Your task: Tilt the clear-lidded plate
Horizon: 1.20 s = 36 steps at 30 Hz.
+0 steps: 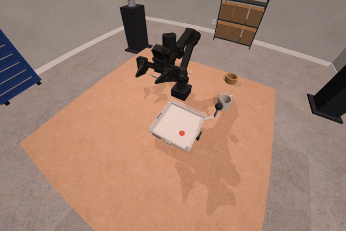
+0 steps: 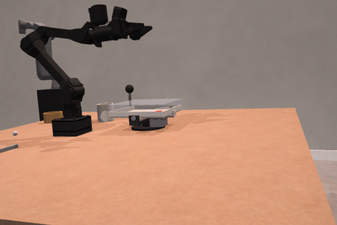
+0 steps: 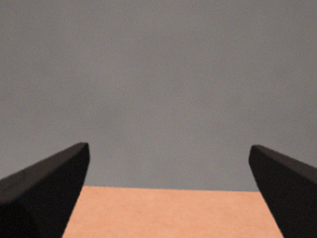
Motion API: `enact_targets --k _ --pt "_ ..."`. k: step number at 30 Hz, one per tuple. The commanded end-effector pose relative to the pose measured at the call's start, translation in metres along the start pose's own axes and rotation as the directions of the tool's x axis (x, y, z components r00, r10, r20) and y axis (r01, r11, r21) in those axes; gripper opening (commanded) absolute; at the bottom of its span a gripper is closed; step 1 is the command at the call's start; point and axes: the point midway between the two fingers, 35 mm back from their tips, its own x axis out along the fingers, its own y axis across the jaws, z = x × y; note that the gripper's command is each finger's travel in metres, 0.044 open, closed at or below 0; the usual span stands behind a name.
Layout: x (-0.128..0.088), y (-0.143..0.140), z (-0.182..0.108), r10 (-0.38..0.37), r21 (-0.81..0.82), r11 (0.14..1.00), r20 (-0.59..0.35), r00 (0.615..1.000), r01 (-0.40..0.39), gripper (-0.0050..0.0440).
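The clear-lidded plate (image 1: 177, 125) sits on a small pivot stand in the middle of the table and looks about level in the side view (image 2: 145, 108). Its white floor carries a red printed spot (image 1: 181, 132) near the front edge. I cannot make out the steel ball in any view. A black knob on a thin stem (image 1: 218, 106) stands at the plate's right corner (image 2: 129, 88). My gripper (image 1: 149, 75) (image 2: 141, 30) is open and empty. It is held high in the air, behind and above the plate, pointing level. The wrist view shows only the two spread fingers, the table edge and the wall.
A grey mug (image 1: 225, 101) (image 2: 105, 111) stands just beside the knob, close to the plate's corner. A brown ring (image 1: 231, 78) lies farther back. A small white ball (image 1: 190, 72) and a thin grey bar (image 2: 8, 148) lie near the arm's base (image 1: 180, 90).
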Motion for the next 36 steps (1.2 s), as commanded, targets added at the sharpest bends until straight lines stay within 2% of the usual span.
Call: enact_targets --k 1,17,18,19,20,21,22,23,24,25,26,27,32,34,36 --pt "0.000 0.000 0.000 0.000 0.000 1.000 0.000 1.000 0.000 0.0400" --pt "0.000 0.000 0.000 0.000 0.000 1.000 0.000 1.000 0.000 0.0400" --pt "0.007 0.016 -0.008 0.050 -0.039 0.998 -0.064 0.997 -0.053 0.0300" --pt "0.012 0.033 -0.017 0.100 -0.077 0.991 -0.128 0.987 -0.110 0.0300" --pt "0.012 0.033 -0.017 0.100 -0.077 0.991 -0.128 0.987 -0.110 0.0300" --pt "0.016 0.050 -0.025 0.148 -0.113 0.979 -0.191 0.970 -0.172 0.0300" --pt "0.016 0.050 -0.025 0.148 -0.113 0.979 -0.191 0.970 -0.172 0.0300" --pt "0.019 0.068 -0.034 0.194 -0.149 0.960 -0.254 0.948 -0.237 0.0300" --pt "0.019 0.068 -0.034 0.194 -0.149 0.960 -0.254 0.948 -0.237 0.0300" --pt "0.019 0.086 -0.043 0.238 -0.182 0.935 -0.315 0.919 -0.305 0.0300" --pt "0.019 0.086 -0.043 0.238 -0.182 0.935 -0.315 0.919 -0.305 0.0300" --pt "0.019 0.095 -0.047 0.259 -0.197 0.920 -0.345 0.902 -0.340 0.0300" --pt "0.012 0.140 -0.069 0.348 -0.264 0.815 -0.489 0.800 -0.516 0.0300" --pt "0.012 0.140 -0.069 0.348 -0.264 0.815 -0.489 0.800 -0.516 0.0300" --pt "0.006 0.157 -0.077 0.375 -0.284 0.760 -0.543 0.751 -0.585 0.0300"
